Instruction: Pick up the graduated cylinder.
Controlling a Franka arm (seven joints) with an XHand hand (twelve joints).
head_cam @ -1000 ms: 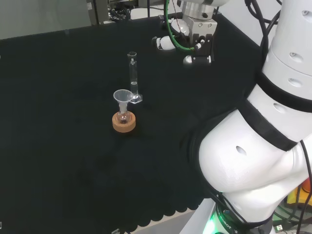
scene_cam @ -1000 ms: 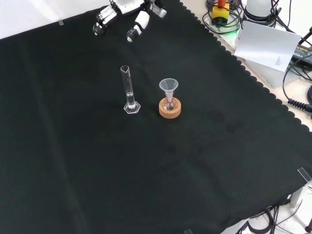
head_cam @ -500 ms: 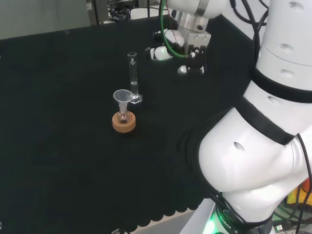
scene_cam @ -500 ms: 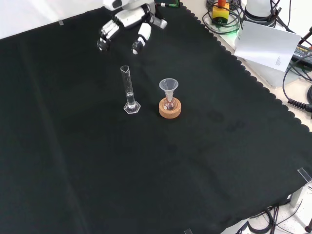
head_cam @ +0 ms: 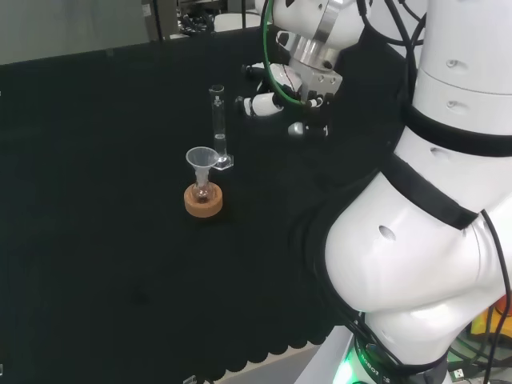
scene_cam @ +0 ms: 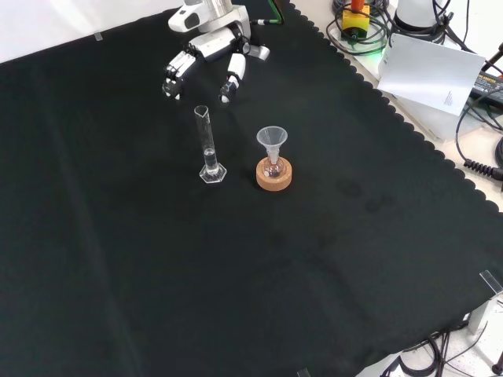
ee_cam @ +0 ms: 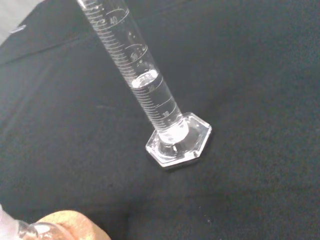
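A slim clear graduated cylinder (head_cam: 218, 124) (scene_cam: 207, 143) (ee_cam: 145, 85) stands upright on its hexagonal foot on the black cloth, with a little clear liquid low in it. The black and white hand (head_cam: 272, 100) (scene_cam: 206, 61) hovers apart from it, to its right in the head view and beyond it in the front view. Its fingers (scene_cam: 174, 72) hang relaxed and spread, holding nothing. The wrist view looks down on the cylinder from close by.
A small flask with a clear funnel (head_cam: 201, 160) (scene_cam: 272, 140) sits in a cork ring (head_cam: 203, 200) (scene_cam: 273, 173) (ee_cam: 70, 226) close beside the cylinder. The arm's white links (head_cam: 432, 200) stand at the head view's right. Cables and paper (scene_cam: 432, 71) lie past the cloth's scalloped edge.
The hand has moved down toward the cylinder, leftward in the head view and nearer in the front view. Its fingers stay relaxed. The cylinder and flask have not moved.
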